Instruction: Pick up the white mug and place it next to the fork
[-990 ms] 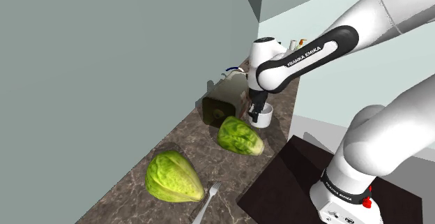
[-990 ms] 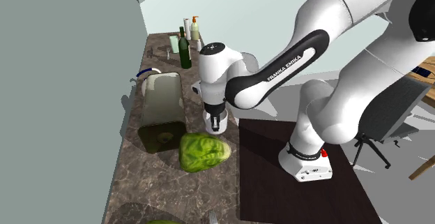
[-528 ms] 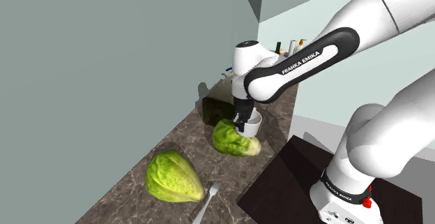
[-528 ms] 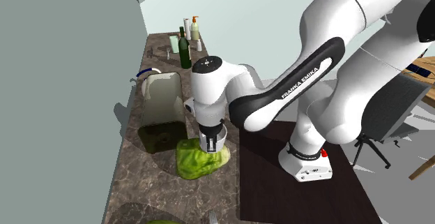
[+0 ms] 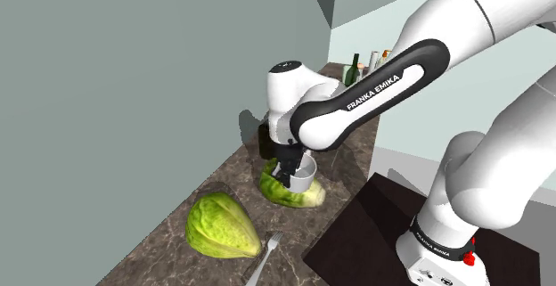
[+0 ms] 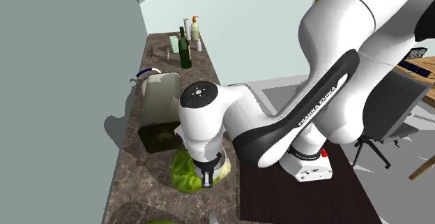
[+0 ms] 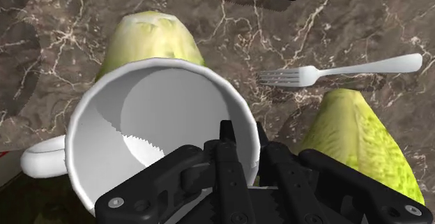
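My gripper (image 5: pixel 290 174) is shut on the rim of the white mug (image 5: pixel 305 170), which hangs upright just above a green lettuce head (image 5: pixel 287 193). In the wrist view my gripper (image 7: pixel 241 144) clasps the rim of the mug (image 7: pixel 139 111), one finger inside and one outside, and the mug's handle (image 7: pixel 40 161) juts out on the side away from the fork. The silver fork (image 7: pixel 341 70) lies on the marbled counter beyond the mug, beside a second lettuce head (image 7: pixel 362 142). In the shoulder view the fork (image 5: pixel 265 253) lies at the counter's near end.
The second lettuce (image 5: pixel 221 226) lies close to the fork by the grey wall. A large box-like container is on the counter behind the arm, and bottles (image 6: pixel 185 45) stand at the counter's far end. The dark stand top (image 5: pixel 356 240) borders the counter (image 5: pixel 169 249).
The arm has carried the mug away from beside the box-like container toward the counter's near end. It now hangs over the first lettuce, closer to the fork.
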Controlling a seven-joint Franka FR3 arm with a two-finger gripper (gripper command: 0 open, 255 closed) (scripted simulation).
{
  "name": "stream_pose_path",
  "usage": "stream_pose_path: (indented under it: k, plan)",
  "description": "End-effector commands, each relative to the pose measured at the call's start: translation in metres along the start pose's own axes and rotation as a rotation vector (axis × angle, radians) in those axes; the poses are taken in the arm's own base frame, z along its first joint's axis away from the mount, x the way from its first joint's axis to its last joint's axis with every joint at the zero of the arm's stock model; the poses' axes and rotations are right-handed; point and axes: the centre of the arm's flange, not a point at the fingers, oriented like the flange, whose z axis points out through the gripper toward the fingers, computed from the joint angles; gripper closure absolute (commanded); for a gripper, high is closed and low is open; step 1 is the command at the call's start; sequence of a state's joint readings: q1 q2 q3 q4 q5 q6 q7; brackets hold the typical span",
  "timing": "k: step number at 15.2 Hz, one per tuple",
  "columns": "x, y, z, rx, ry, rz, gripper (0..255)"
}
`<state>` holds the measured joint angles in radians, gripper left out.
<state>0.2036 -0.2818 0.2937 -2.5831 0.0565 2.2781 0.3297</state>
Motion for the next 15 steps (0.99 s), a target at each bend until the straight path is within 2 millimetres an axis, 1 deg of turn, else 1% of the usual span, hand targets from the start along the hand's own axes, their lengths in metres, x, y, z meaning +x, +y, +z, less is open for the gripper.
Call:
stream_pose_path:
  k: [1,15]
  plan:
    - [0.000,-0.027,-0.001,0.000,-0.002,0.001,255]
    - [0.018,-0.211,-0.011,0.000,-0.002,0.001,255]
